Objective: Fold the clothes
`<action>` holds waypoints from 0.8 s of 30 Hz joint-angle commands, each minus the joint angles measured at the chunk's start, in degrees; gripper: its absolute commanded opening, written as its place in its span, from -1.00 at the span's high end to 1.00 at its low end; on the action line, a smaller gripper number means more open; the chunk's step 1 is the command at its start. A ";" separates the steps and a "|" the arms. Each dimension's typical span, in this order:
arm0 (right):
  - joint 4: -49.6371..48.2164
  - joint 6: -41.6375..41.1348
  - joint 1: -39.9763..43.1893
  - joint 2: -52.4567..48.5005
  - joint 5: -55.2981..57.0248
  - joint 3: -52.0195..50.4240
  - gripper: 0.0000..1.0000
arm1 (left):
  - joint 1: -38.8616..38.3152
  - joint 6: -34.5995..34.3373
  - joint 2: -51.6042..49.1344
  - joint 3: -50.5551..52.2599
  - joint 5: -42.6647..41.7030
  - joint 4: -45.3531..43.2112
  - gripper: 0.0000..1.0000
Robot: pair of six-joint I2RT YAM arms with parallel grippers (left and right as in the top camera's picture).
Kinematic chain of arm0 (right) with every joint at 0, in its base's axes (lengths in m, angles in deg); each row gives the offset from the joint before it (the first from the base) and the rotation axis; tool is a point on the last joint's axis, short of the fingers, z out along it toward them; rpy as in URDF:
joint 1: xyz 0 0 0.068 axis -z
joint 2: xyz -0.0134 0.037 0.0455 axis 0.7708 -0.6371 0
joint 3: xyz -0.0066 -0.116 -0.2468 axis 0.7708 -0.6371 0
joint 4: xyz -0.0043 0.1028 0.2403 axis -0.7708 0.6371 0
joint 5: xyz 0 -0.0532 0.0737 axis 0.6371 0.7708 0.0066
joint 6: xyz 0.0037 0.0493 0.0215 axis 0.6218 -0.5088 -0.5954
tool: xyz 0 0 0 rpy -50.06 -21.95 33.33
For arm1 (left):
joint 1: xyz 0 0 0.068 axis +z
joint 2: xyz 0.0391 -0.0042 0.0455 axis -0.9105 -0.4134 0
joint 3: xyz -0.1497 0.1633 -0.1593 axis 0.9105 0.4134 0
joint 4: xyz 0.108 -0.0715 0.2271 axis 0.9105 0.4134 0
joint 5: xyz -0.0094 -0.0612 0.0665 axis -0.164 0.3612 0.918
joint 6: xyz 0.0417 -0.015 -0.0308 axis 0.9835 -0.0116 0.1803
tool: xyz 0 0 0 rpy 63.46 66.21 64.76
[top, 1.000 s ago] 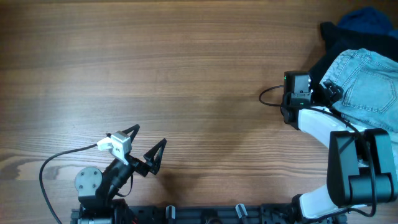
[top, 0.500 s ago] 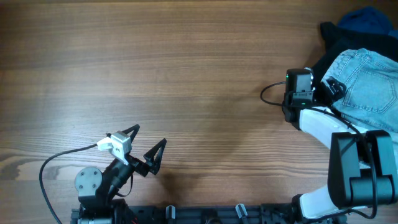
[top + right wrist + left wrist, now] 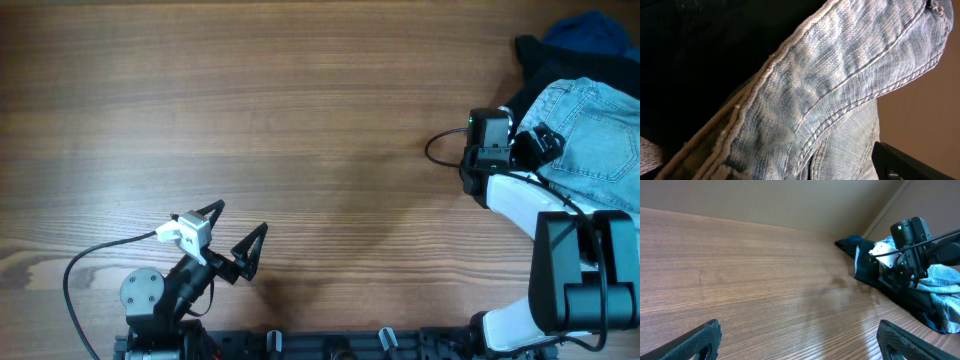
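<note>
Faded blue denim clothes (image 3: 590, 140) lie on a black garment (image 3: 535, 70) at the desk's (image 3: 300, 120) right edge, right jaws wide at their hem, left jaws wide, well apart

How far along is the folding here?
Done: nothing; the denim garment lies crumpled on a black garment at the far right. In hand: the right gripper, jaws open, is at the denim's edge, not gripping. The left gripper sits open near its base. Left: spreading it out and every fold.
</note>
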 commanded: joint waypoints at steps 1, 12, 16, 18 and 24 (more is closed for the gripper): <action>-1.62 0.39 -0.42 1.29 0.39 -0.07 -1.00 | -0.22 -0.68 0.00 0.48 -0.87 -0.22 -1.00; -4.57 2.93 -2.08 1.75 2.29 -0.07 -0.99 | -0.22 -0.68 0.00 0.48 -0.87 -0.22 -1.00; -4.59 2.69 -5.77 2.69 1.97 -0.04 -1.00 | -0.22 -0.68 0.00 0.48 -0.87 -0.22 -0.99; -4.48 2.71 -7.19 2.67 1.79 -0.07 -1.00 | -0.22 -0.68 0.00 0.48 -0.87 -0.22 -0.99; -0.42 1.31 -6.97 2.64 0.92 -0.07 -1.00 | -0.22 -0.68 0.00 0.48 -0.87 -0.20 -1.00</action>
